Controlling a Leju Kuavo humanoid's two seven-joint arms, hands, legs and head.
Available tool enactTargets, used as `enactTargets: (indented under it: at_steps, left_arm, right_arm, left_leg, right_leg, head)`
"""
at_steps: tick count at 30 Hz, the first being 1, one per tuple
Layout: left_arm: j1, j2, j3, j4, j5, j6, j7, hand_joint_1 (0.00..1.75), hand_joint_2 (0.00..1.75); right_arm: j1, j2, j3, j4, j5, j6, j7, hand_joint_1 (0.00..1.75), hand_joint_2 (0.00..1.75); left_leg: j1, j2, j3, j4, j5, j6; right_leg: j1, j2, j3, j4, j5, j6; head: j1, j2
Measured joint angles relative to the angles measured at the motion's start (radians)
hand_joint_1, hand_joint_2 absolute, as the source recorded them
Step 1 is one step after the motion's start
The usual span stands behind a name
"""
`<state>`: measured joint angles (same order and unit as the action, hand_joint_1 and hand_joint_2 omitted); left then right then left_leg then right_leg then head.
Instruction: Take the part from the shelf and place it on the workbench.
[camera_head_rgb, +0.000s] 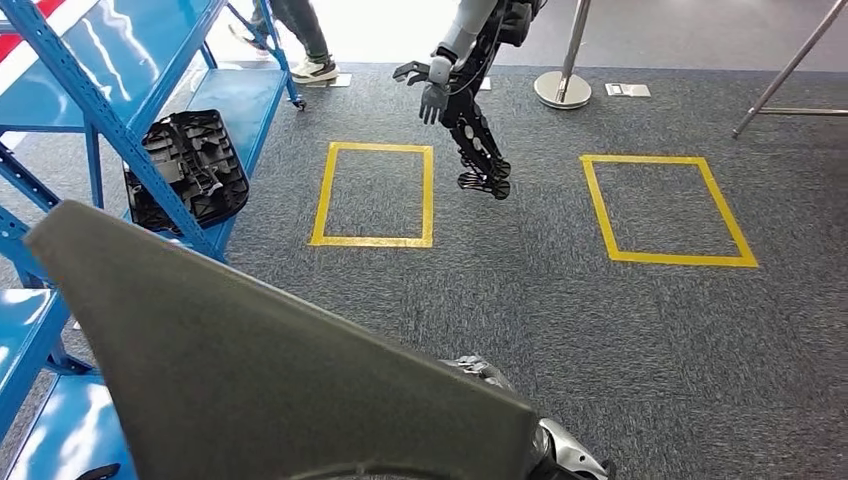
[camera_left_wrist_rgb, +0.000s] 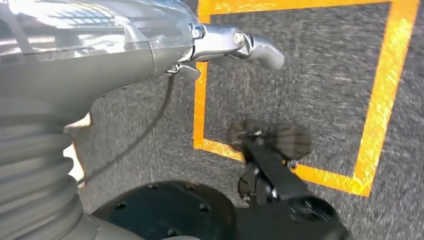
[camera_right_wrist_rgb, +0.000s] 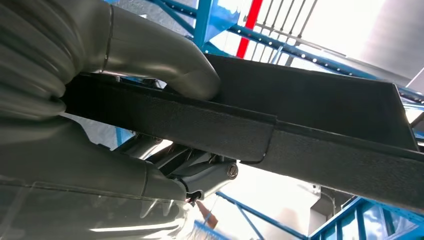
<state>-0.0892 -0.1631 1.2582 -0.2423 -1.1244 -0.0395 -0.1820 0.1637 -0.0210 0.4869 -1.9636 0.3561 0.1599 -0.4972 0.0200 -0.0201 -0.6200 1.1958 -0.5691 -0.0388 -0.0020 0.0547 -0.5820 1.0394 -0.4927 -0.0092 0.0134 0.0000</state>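
Carrying the part (camera_right_wrist_rgb: 310, 115) pinched in my right hand (camera_right_wrist_rgb: 165, 75); left hand (camera_left_wrist_rgb: 235, 42) holds nothing. Risk: the edge grip slips mid-walk, near the shelf (camera_head_rgb: 110, 110).

Part (camera_head_rgb: 270, 370): large flat dark grey panel, matte, roughly triangular, with one long straight edge and a pointed corner. Held off the floor, tilted, broad face up in the head view. In the right wrist view the part (camera_right_wrist_rgb: 310, 115) shows a textured raised rim along its edge; the right hand (camera_right_wrist_rgb: 125, 115) grips that rim, thumb pressed on one face, fingers beneath the other.
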Motion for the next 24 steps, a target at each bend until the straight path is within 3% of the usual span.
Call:
enactTargets:
  at_steps: [2,3,4,5,7,8,10,12,13,14,15,17,19,21,23,24]
  left_arm:
    - [-0.001,-0.002,-0.003,0.003,-0.004,-0.002,-0.002,0.00,1.75]
    - [0.000,-0.004,-0.005,0.004,-0.006,-0.003,-0.002,0.00,1.75]
    - [0.000,-0.005,-0.007,0.006,-0.007,-0.004,-0.003,0.00,1.75]
    - [0.000,-0.006,-0.008,0.006,-0.008,-0.004,-0.003,0.00,1.75]
    - [-0.003,-0.007,-0.012,0.006,-0.009,-0.004,-0.005,0.00,1.75]
    - [-0.004,-0.008,-0.014,0.006,-0.009,-0.005,-0.006,0.00,1.75]
    - [-0.003,-0.008,-0.016,0.006,-0.009,-0.008,-0.007,0.00,1.75]
    - [-0.003,-0.009,-0.017,0.006,-0.009,-0.010,-0.007,0.00,1.75]
    - [-0.004,-0.009,-0.017,0.006,-0.009,-0.011,-0.008,0.00,1.75]
    - [-0.005,-0.009,-0.017,0.006,-0.009,-0.011,-0.009,0.00,1.75]
    - [-0.006,-0.010,-0.018,0.006,-0.009,-0.011,-0.011,0.00,1.75]
    - [-0.009,-0.011,-0.020,0.006,-0.010,-0.012,-0.016,0.00,1.75]
    - [-0.011,-0.011,-0.021,0.006,-0.012,-0.013,-0.019,0.00,1.75]
    - [-0.013,-0.012,-0.022,0.007,-0.013,-0.013,-0.021,0.00,1.75]
    - [-0.015,-0.014,-0.023,0.007,-0.014,-0.013,-0.023,0.00,1.75]
    - [-0.015,-0.014,-0.023,0.007,-0.015,-0.013,-0.024,0.00,1.75]
  right_arm:
    - [-0.001,-0.002,0.004,-0.003,0.001,-0.002,0.005,1.75,1.75]
    - [-0.001,-0.004,0.007,-0.005,0.001,-0.002,0.007,1.75,1.75]
    - [-0.001,-0.005,0.008,-0.006,0.001,-0.002,0.008,1.75,1.75]
    - [0.000,-0.006,0.009,-0.008,0.001,-0.002,0.009,1.75,1.75]
    - [-0.001,-0.008,0.009,-0.012,0.001,-0.002,0.010,1.75,1.75]
    - [-0.003,-0.009,0.010,-0.013,0.000,-0.002,0.011,1.75,1.75]
    - [-0.007,-0.010,0.012,-0.015,-0.004,-0.002,0.012,1.75,1.75]
    - [-0.008,-0.011,0.015,-0.015,-0.008,-0.001,0.014,1.75,1.75]
    - [-0.008,-0.012,0.017,-0.016,-0.010,0.000,0.015,1.75,1.75]
    - [-0.008,-0.013,0.019,-0.016,-0.012,0.001,0.015,1.75,1.75]
    - [-0.008,-0.014,0.021,-0.016,-0.014,0.001,0.015,1.75,1.75]
    - [-0.009,-0.014,0.023,-0.016,-0.020,0.002,0.013,1.75,1.75]
    - [-0.010,-0.016,0.025,-0.017,-0.028,0.001,0.008,1.75,1.75]
    - [-0.010,-0.017,0.025,-0.020,-0.034,0.000,0.003,1.75,1.75]
    - [-0.011,-0.018,0.026,-0.026,-0.039,-0.002,-0.001,1.75,1.75]
    - [-0.012,-0.019,0.026,-0.029,-0.040,-0.002,-0.002,1.75,1.75]
  left_leg:
    - [0.005,-0.041,0.040,-0.107,0.042,0.002]
    - [0.005,-0.055,0.046,-0.125,0.042,0.006]
    - [0.002,-0.053,0.046,-0.129,0.041,0.011]
    - [0.001,-0.045,0.045,-0.128,0.042,0.018]
    - [0.003,-0.026,0.047,-0.132,0.044,0.029]
    - [0.004,-0.014,0.048,-0.134,0.045,0.034]
    - [0.002,0.011,0.049,-0.134,0.043,0.040]
    - [0.001,0.036,0.050,-0.134,0.040,0.042]
    - [0.000,0.047,0.052,-0.134,0.038,0.043]
    - [0.000,0.056,0.054,-0.134,0.035,0.042]
    - [0.000,0.064,0.058,-0.134,0.032,0.041]
    - [-0.003,0.075,0.065,-0.135,0.026,0.034]
    - [-0.008,0.086,0.071,-0.139,0.023,0.026]
    - [-0.009,0.095,0.080,-0.144,0.019,0.017]
    - [-0.007,0.073,0.076,-0.118,-0.003,0.009]
    - [-0.006,0.053,0.058,-0.075,-0.028,0.007]
  right_leg:
    - [0.000,0.018,-0.004,0.009,-0.005,0.011]
    - [-0.001,0.026,-0.008,0.011,-0.005,0.017]
    - [-0.001,0.034,-0.011,0.011,-0.003,0.022]
    - [-0.004,0.041,-0.013,0.009,-0.002,0.026]
    - [-0.003,0.024,-0.024,0.026,-0.014,0.031]
    - [-0.002,0.007,-0.042,0.063,-0.034,0.034]
    - [-0.002,-0.026,-0.106,0.188,-0.093,0.037]
    - [-0.002,-0.034,-0.162,0.290,-0.121,0.038]
    - [-0.002,-0.037,-0.164,0.289,-0.107,0.038]
    - [-0.002,-0.040,-0.148,0.253,-0.079,0.038]
    - [-0.002,-0.050,-0.112,0.181,-0.040,0.036]
    - [0.004,-0.085,-0.050,0.057,0.003,0.033]
    - [0.012,-0.103,-0.030,0.013,0.006,0.027]
    - [0.012,-0.089,-0.028,0.007,0.008,0.019]
    - [0.007,-0.076,-0.021,0.001,0.009,0.007]
    - [0.005,-0.070,-0.017,-0.001,0.008,0.001]
  head:
    - [0.000,0.000]
    - [0.000,0.000]
    - [0.001,0.000]
    - [0.001,0.000]
    - [0.001,0.000]
    - [0.002,0.000]
    - [0.002,0.000]
    - [0.003,0.000]
    - [0.003,0.000]
    - [0.002,0.000]
    - [0.002,0.000]
    - [0.002,0.000]
    - [0.002,0.000]
    - [0.002,0.000]
    - [0.001,0.000]
    - [0.001,0.000]
